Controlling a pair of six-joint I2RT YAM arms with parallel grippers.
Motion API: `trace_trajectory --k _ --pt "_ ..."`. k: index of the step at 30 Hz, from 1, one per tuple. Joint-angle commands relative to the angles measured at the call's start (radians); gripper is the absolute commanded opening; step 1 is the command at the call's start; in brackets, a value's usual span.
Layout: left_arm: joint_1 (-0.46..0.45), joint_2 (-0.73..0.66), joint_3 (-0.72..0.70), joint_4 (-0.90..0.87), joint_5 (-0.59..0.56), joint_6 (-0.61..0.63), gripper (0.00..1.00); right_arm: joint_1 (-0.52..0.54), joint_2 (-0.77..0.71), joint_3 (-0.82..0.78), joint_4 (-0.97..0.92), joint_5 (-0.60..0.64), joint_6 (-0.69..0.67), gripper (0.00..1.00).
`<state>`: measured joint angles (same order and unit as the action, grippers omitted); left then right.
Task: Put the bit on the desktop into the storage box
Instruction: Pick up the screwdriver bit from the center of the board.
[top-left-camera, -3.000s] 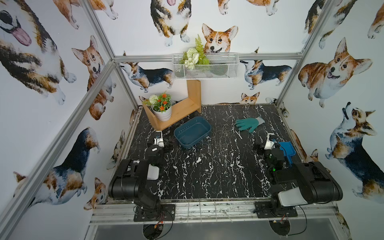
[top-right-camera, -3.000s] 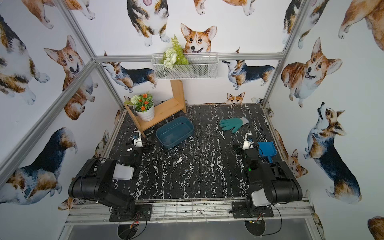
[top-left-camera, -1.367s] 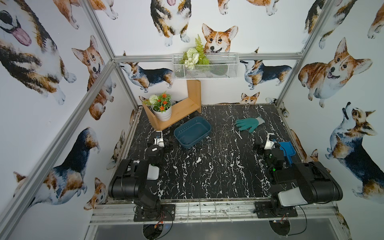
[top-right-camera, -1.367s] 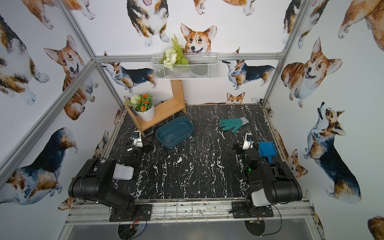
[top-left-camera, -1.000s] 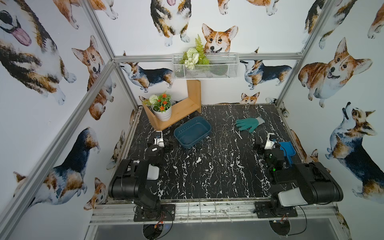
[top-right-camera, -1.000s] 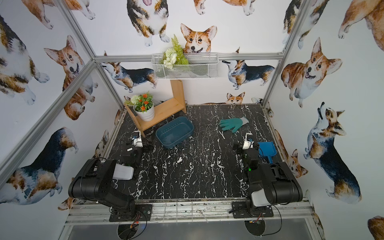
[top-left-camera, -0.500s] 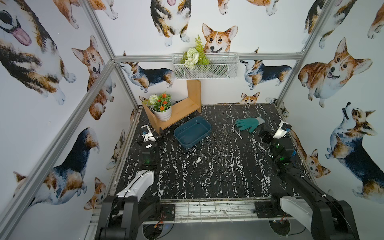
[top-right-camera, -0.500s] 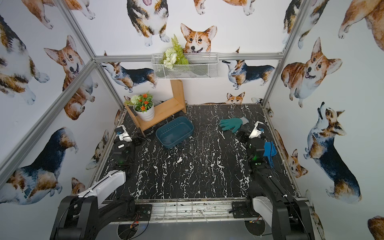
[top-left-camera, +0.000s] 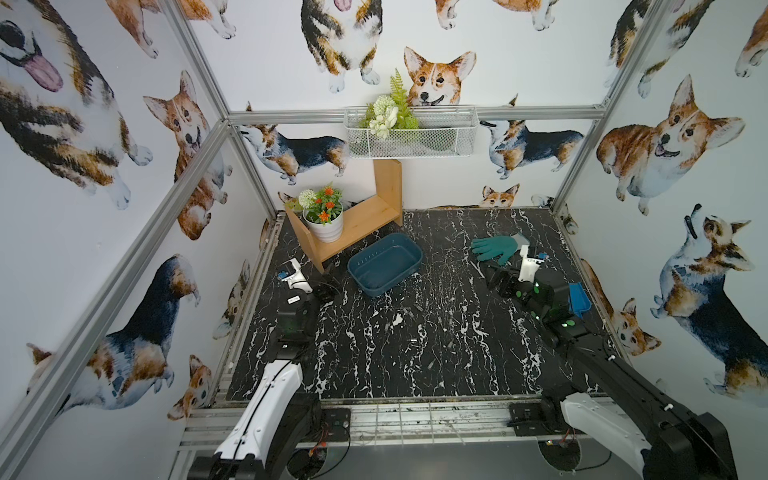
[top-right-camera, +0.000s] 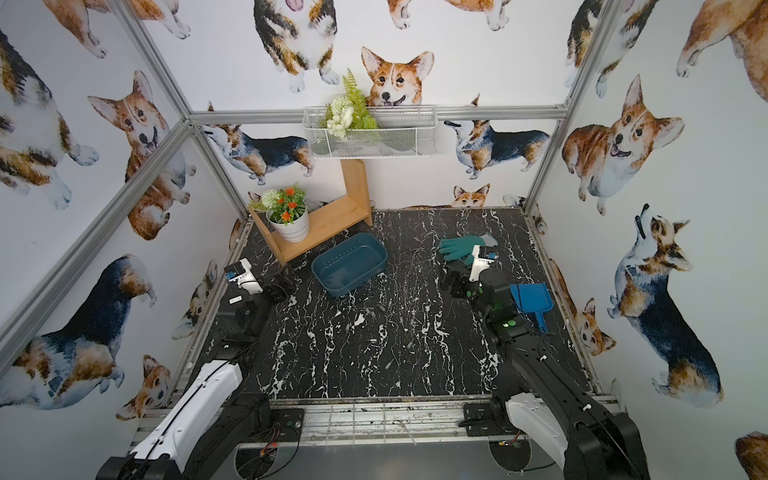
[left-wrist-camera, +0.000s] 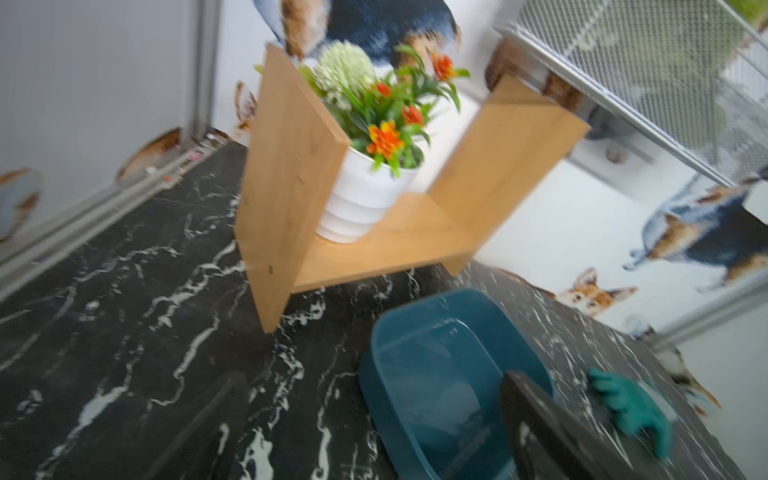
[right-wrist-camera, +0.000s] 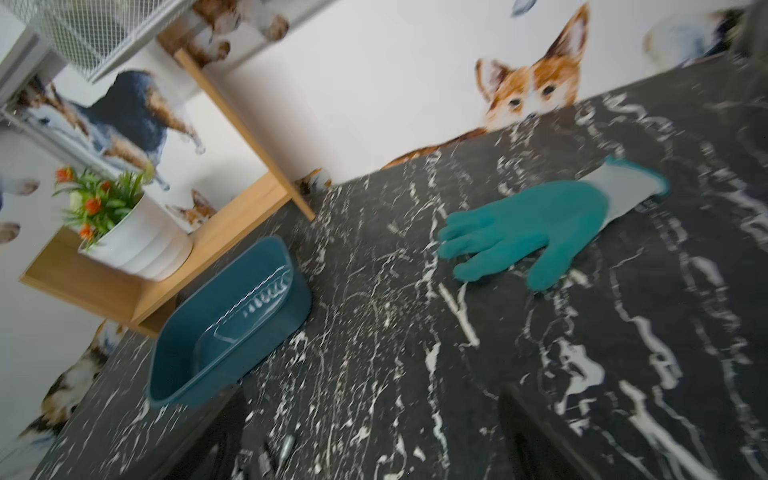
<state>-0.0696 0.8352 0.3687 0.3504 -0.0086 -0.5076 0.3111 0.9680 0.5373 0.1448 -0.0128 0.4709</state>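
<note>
You're at the reach step, left end effector and right end effector both apart and empty; next, close on what seems a bit on the surface

Dark teal storage box, black white-veined table, green glove

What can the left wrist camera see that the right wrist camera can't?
Only the left wrist view shows the metal rail along the table's edge. Only the right wrist view shows a small grey bit lying on the table and the slots in the storage box wall. Both show the storage box, the wooden shelf with its flower pot, the mesh basket and the black marble table.
</note>
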Motion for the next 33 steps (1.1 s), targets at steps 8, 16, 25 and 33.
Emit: trace_trajectory --k 8,16,25,33 --pt "-0.303 0.069 -0.071 0.202 0.003 0.091 1.00 0.367 0.291 0.135 -0.141 0.233 0.098 1.00" --pt "-0.327 0.067 -0.122 0.251 -0.031 0.164 1.00 0.437 0.382 0.139 -0.262 0.310 0.170 0.95" --pt "-0.326 0.065 -0.125 0.244 -0.044 0.169 1.00 0.439 0.390 0.090 -0.250 0.290 0.194 0.77" --pt "-0.327 0.054 -0.130 0.239 -0.061 0.170 1.00 0.444 0.474 0.126 -0.242 0.249 0.190 0.60"
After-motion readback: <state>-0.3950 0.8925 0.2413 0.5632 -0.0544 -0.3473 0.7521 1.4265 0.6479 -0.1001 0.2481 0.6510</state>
